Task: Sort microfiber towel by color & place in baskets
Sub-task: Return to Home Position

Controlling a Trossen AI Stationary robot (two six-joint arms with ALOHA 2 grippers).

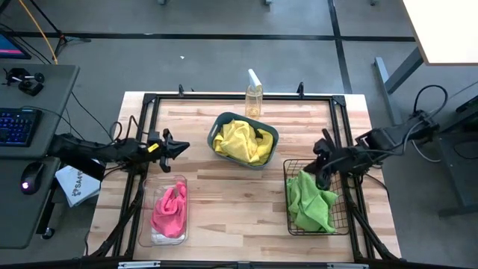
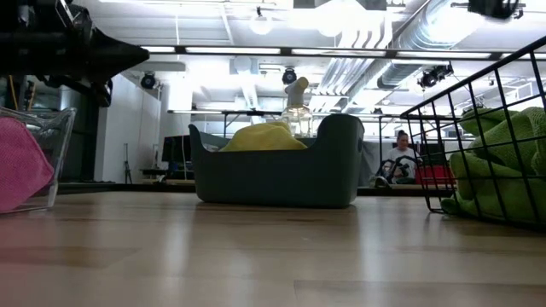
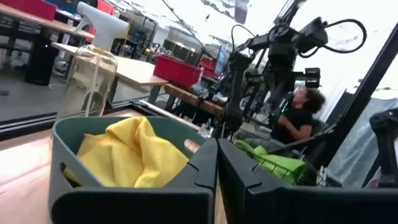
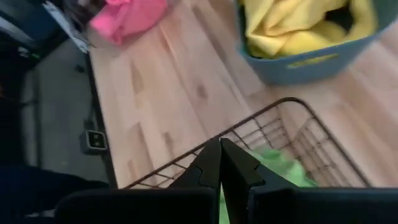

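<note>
We are hovering our right gripper [image 1: 323, 178], fingers together and empty, over the wire basket's [image 1: 342, 217] far left corner, the green towel [image 1: 312, 205] lying just nearer beneath it. Our left gripper [image 1: 183, 148], also closed, is waiting just beyond the clear tub [image 1: 145, 224] holding the pink towel [image 1: 170, 211].

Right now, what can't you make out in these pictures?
Yellow towel count: folds in the teal tub hide it, high view.
Green towel in the black wire basket: partly under the right gripper, high view.
Pink towel: cut off by the low view's left edge.
Spray bottle: lower part behind the tub, low view.
</note>
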